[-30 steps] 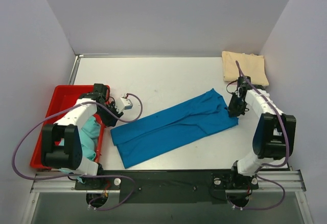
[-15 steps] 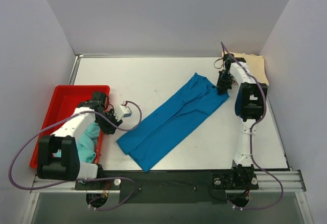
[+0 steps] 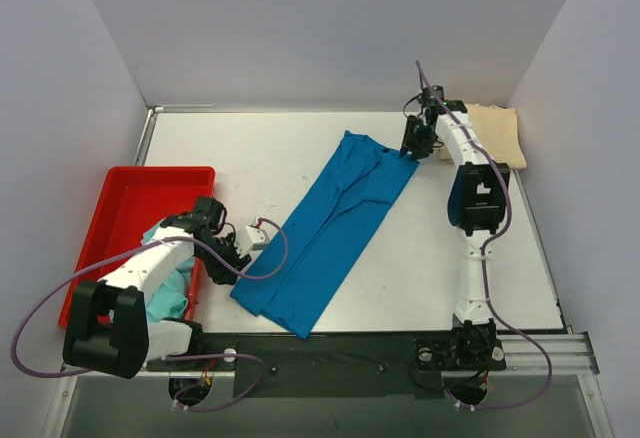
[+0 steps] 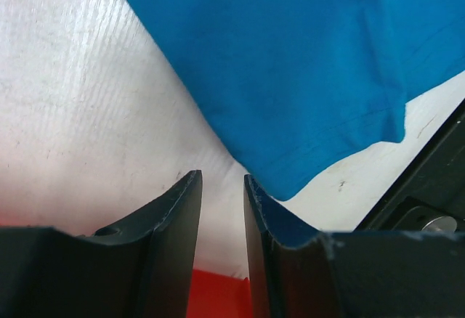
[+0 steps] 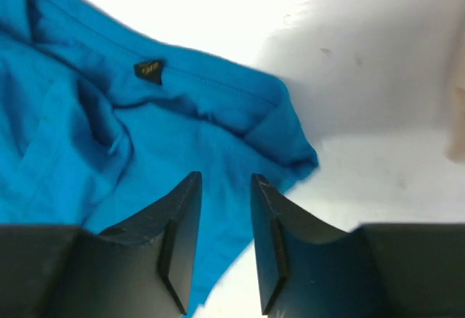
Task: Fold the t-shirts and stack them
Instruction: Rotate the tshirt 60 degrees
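The deep blue t-shirt (image 3: 335, 223) lies as a long strip, slanting from the back centre to the front left. My right gripper (image 3: 410, 146) is over its collar end, jaws apart, with the rumpled cloth (image 5: 109, 136) and its label lying under my right gripper (image 5: 225, 180). My left gripper (image 3: 240, 261) is at the shirt's front left edge. In the left wrist view my left gripper (image 4: 221, 176) is narrowly open over bare table beside the hem (image 4: 305, 56). The cream shirt (image 3: 495, 133) lies folded at the back right. The teal shirt (image 3: 170, 278) is bunched in the red tray.
The red tray (image 3: 120, 193) stands at the left edge of the table; a strip of it shows behind the left fingers (image 4: 214, 296). White walls close the back and sides. The black base rail (image 3: 330, 348) runs along the front.
The right arm swung the blue shirt round: its collar end went back and left with the right gripper, its hem end went forward. The shirt now lies steeper.
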You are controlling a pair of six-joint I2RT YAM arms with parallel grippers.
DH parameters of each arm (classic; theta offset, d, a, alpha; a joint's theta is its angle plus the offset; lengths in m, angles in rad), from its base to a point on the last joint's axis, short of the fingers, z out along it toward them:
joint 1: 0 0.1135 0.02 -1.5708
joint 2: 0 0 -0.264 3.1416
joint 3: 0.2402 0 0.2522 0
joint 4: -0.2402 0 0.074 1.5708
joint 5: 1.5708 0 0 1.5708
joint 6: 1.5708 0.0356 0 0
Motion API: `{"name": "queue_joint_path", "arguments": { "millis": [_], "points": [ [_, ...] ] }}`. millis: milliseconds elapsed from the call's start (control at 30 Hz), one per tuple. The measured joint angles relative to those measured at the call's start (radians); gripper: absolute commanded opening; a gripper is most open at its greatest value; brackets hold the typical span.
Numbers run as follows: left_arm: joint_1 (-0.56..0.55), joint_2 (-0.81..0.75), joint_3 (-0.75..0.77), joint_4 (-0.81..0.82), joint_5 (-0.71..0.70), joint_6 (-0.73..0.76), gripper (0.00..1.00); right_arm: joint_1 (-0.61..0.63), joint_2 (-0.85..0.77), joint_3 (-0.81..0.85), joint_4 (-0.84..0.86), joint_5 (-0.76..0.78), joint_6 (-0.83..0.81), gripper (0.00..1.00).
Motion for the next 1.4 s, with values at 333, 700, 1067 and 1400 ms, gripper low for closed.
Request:
{"name": "queue_joint_path", "arguments": {
  "millis": [333, 700, 1067, 1400],
  "points": [
    [-0.029, -0.031, 0.000, 0.015, 0.008, -0.053, 0.40, -0.060, -0.298, -0.266, 0.100, -0.016, -0.013, 0.42],
    [-0.029, -0.066, 0.000, 0.011, -0.010, -0.058, 0.41, -0.071, -0.094, -0.230, 0.111, -0.109, 0.021, 0.00],
    [-0.063, -0.051, 0.029, -0.030, 0.072, -0.066, 0.44, -0.065, 0.160, 0.112, 0.231, -0.237, 0.212, 0.40],
    [-0.303, -0.019, 0.087, -0.010, 0.144, -0.082, 0.46, -0.064, 0.045, -0.090, 0.411, -0.251, 0.294, 0.67]
  ]
}}
